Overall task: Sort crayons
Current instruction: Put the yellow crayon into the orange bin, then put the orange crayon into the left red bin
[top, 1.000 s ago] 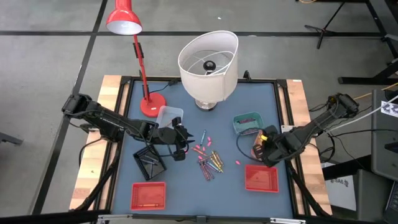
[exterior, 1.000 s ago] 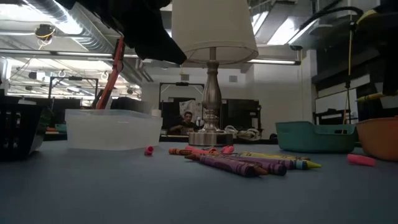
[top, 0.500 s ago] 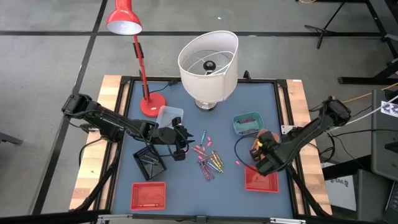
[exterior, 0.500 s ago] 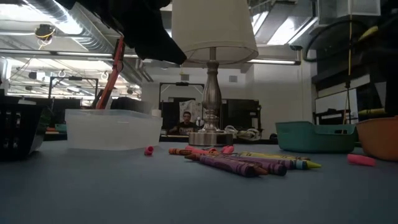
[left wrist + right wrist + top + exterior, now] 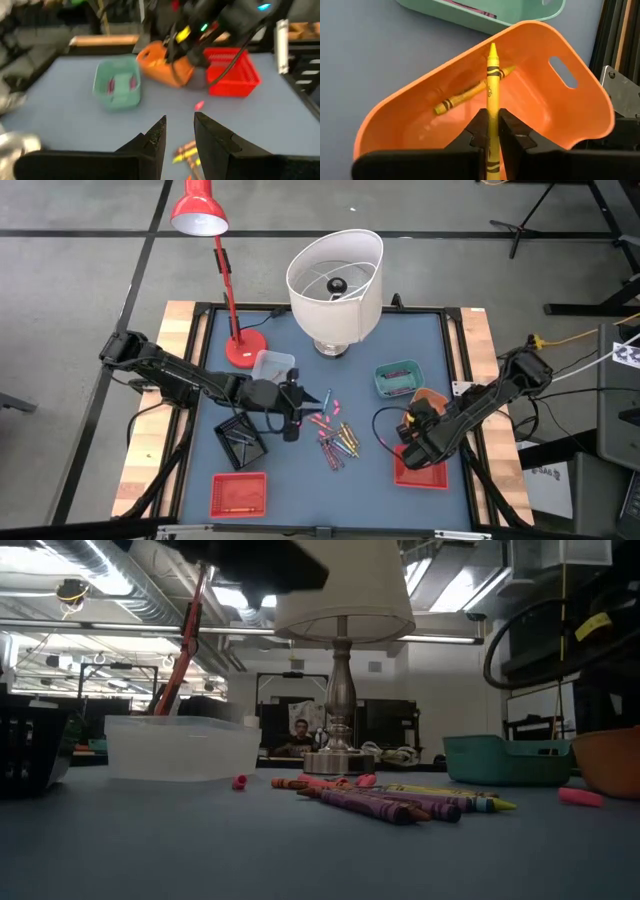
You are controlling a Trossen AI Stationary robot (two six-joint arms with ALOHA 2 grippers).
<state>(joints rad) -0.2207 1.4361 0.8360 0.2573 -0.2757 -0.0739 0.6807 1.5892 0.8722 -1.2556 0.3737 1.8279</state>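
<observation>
Several crayons [image 5: 335, 438] in mixed colours lie loose at the table's middle; they also show in the low view [image 5: 400, 803]. My left gripper [image 5: 297, 412] hangs open just left of them, its fingers apart in the left wrist view [image 5: 179, 127]. My right gripper [image 5: 415, 425] is shut on a yellow crayon [image 5: 491, 75] at the near side of the tilted orange bin [image 5: 470, 105]. Another yellow crayon [image 5: 465, 96] lies inside that bin. The teal bin [image 5: 398, 378] holds pink crayons [image 5: 116, 84]. My right gripper pinches the yellow crayon between its two fingers [image 5: 479, 125], on the part nearer its back end [image 5: 491, 114]. The crayon lies along the fingers and sticks out forward. Its tip [image 5: 492, 47] is over the orange bin, clear of the table.
A white lamp [image 5: 335, 275] and a red desk lamp [image 5: 243, 348] stand at the back. A clear tub [image 5: 272, 365] and a black basket [image 5: 240, 438] are at the left. Red trays sit at the near left [image 5: 238, 493] and near right [image 5: 422, 470]. A pink crayon [image 5: 382, 441] lies alone.
My right gripper has moved down with the yellow crayon, and stays shut on it. My left gripper has shifted a little to the right, toward the crayons.
</observation>
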